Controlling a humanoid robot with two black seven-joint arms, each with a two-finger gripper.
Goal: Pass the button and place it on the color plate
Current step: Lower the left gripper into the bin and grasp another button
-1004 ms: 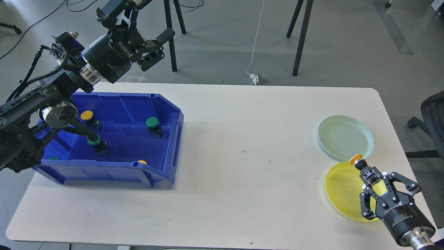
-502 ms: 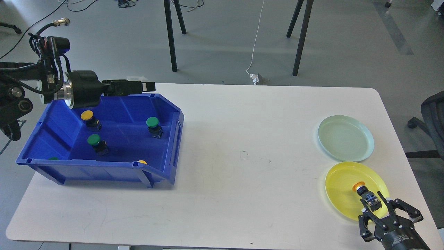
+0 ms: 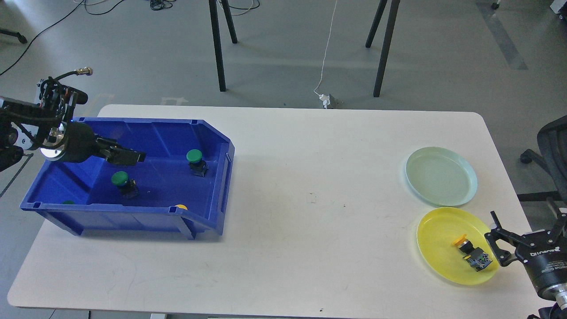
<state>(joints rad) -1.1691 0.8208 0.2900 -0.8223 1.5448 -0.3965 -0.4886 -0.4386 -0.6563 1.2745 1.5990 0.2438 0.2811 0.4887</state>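
Down at the lower right of the frame, the right gripper (image 3: 522,237) sits just beside the yellow plate (image 3: 436,230), fingers spread and holding nothing. The yellow-capped button (image 3: 471,253) lies tilted on its side on that plate, near the plate's right rim and just left of the fingers. At the left, the left gripper (image 3: 133,156) reaches steeply down into the blue bin (image 3: 208,133) above a green button (image 3: 120,180); seen edge-on, whether its fingers are parted cannot be told. A pale green plate (image 3: 440,176) lies behind the yellow one.
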